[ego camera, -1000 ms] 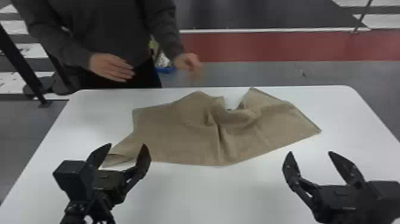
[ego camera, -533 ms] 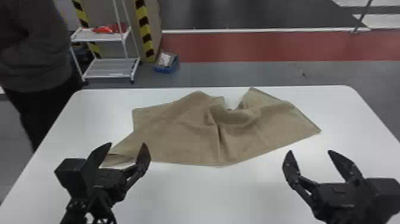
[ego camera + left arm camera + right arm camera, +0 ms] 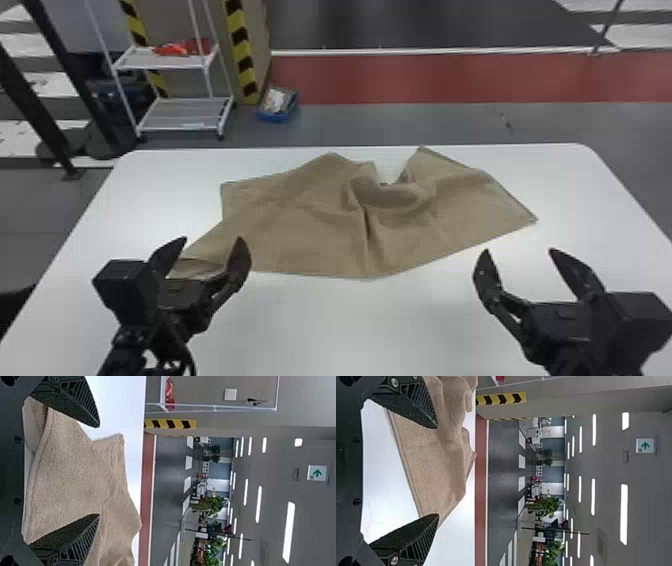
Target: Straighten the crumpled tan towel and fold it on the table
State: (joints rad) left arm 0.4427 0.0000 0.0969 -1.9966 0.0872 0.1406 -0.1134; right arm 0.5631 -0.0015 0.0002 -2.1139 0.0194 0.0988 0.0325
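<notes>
The tan towel (image 3: pixel 310 225) lies spread but rumpled across the middle of the table, with a raised fold near its centre and a notch in its far edge. Its near left corner is turned over. My left gripper (image 3: pixel 210 242) stands open above that corner; in the left wrist view, the towel (image 3: pixel 79 475) shows beyond the open left gripper (image 3: pixel 99 471). My right gripper (image 3: pixel 517 252) is open over bare table, nearer than the towel's right part. From the right wrist, the towel (image 3: pixel 431 459) appears past the open right gripper (image 3: pixel 438 471). Both grippers hold nothing.
The white table (image 3: pixel 350 330) has bare surface in front of the towel and at both sides. Behind it on the floor stand a white shelf cart (image 3: pixel 185 112) and a blue bin (image 3: pixel 278 106), back left.
The person behind the table has moved off to the left and out of the head view. Towel and both arms look unmoved.
</notes>
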